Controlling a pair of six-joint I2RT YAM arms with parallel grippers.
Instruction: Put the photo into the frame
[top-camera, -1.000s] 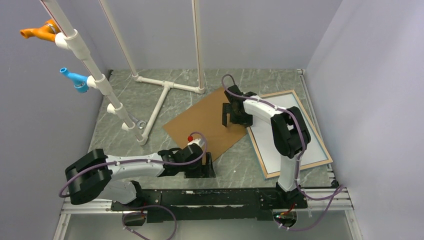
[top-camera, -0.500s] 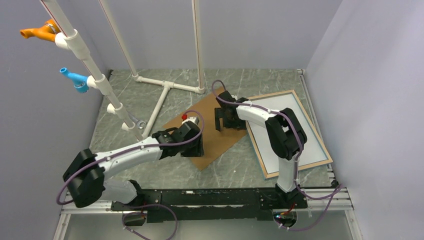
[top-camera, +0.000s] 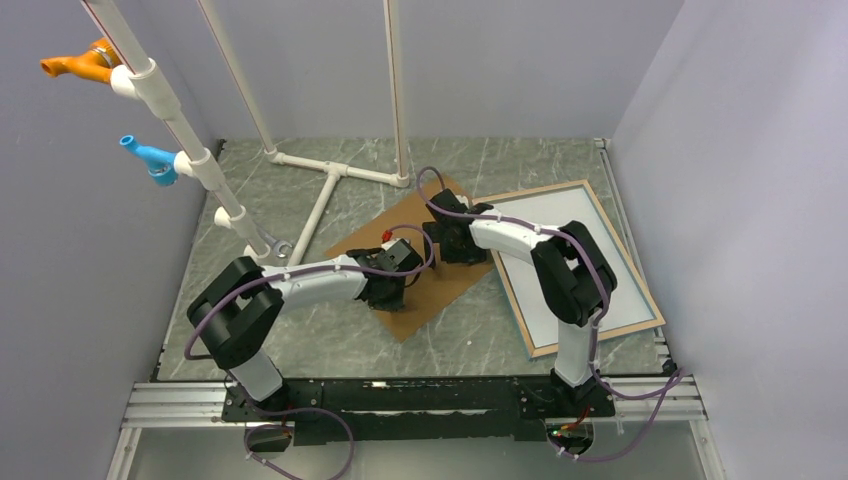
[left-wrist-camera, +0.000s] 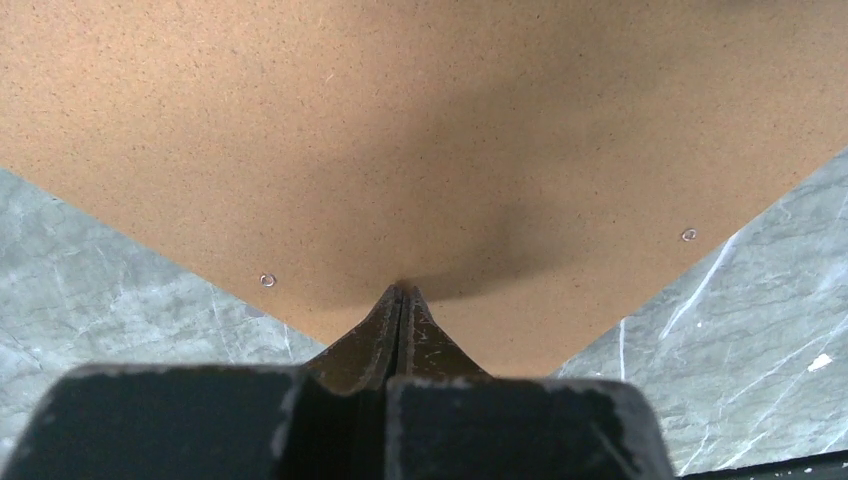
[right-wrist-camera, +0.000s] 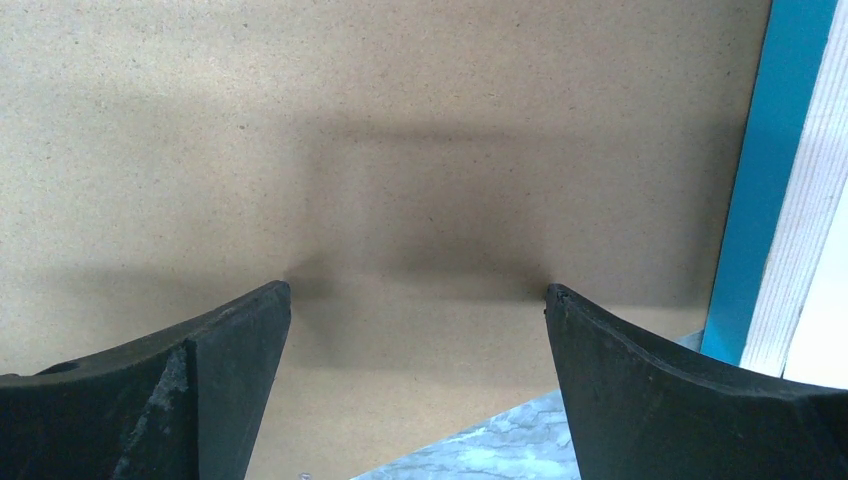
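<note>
On the grey table (top-camera: 480, 335), nearest, the left pincer (left-wrist-camera: 402, 292) is pressed together, and its tips are set on the brown board (left-wrist-camera: 400, 120) just inside the near corner. Further on, the right pincer (right-wrist-camera: 418, 292) is held spread over the board's right edge. Just beside it the frame (top-camera: 597, 336) lies flat, wood face up. It is filled by a white surface (top-camera: 612, 270); whether this is the photo cannot be told.

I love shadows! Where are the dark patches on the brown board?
Left wrist view: a soft dark smudge on the brown board, just ahead of the shut left gripper. Right wrist view: a boxy grey shadow between the fingers of the open right gripper.
</note>
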